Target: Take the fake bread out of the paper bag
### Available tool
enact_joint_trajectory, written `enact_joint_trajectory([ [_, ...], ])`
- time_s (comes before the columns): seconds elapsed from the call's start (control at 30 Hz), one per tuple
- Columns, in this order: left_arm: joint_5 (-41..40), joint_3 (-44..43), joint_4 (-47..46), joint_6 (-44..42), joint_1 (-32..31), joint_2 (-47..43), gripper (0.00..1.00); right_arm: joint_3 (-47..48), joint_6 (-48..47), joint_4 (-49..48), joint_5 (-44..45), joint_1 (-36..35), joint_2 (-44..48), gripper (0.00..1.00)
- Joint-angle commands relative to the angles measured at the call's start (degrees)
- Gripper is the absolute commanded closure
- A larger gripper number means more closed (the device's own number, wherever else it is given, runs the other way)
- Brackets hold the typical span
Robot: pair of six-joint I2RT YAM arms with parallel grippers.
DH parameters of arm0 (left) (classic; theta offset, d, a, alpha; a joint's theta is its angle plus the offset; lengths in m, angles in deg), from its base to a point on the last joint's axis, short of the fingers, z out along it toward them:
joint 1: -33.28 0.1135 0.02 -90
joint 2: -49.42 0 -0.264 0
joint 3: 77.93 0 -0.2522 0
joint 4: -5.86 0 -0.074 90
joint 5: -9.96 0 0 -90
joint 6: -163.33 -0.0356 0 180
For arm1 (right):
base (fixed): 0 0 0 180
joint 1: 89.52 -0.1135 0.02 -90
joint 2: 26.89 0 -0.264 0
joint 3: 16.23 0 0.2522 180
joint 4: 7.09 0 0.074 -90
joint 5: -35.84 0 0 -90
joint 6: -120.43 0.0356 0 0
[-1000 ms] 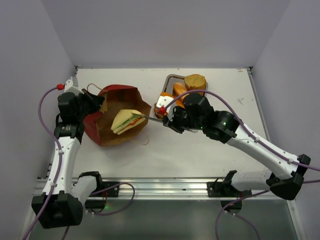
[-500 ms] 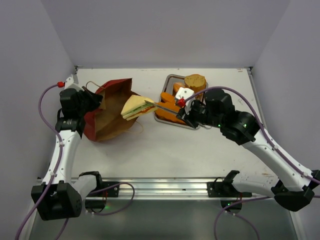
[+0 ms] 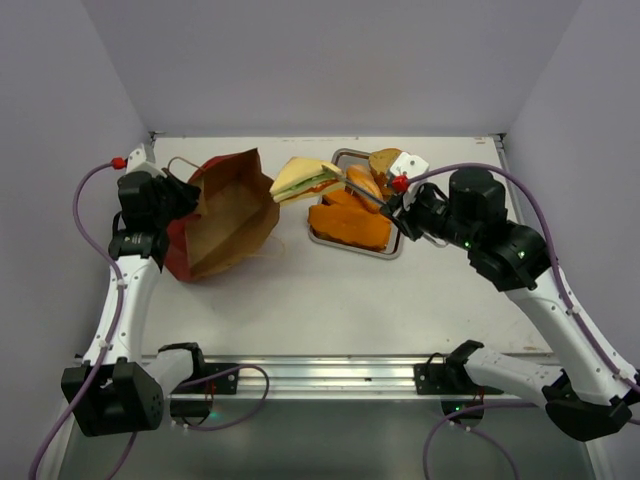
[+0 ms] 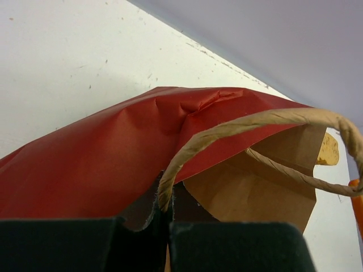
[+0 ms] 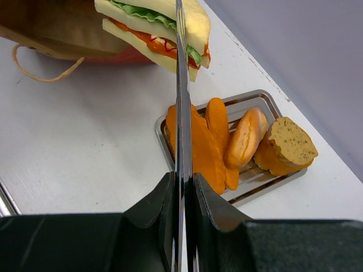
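At left, pinches the rim of the paper bag in the left gripper. Outside the bag, holds the sandwich pinched in metal tongs clamped in the right gripper, beside the tray of bread.

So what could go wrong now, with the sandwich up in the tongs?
The sandwich is held only by the tips of the thin tongs in the right gripper, just outside the tray; it may slip off and miss it. The tray is crowded with bread pieces, so it could land crooked and slide out.
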Motion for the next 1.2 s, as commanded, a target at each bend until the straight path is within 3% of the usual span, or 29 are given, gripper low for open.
enact_joint_trajectory([
  [0.0, -2.2, -2.1, 2.9, -2.9, -0.1, -0.3, 1.00, 2.5, 0.0, -2.3, 0.1, 1.5, 1.3, 1.00],
  [0.67, -1.0, -2.9, 6.7, -7.6, 0.0, -6.9, 1.00, -2.8, -3.6, -7.5, 2.0, 7.8, -3.6, 1.00],
  [1.17, 2.5, -0.8, 6.4, -6.9, 0.0, -10.3, 1.00, -8.6, -8.5, -20.1, 8.4, 8.6, -13.3, 1.00],
])
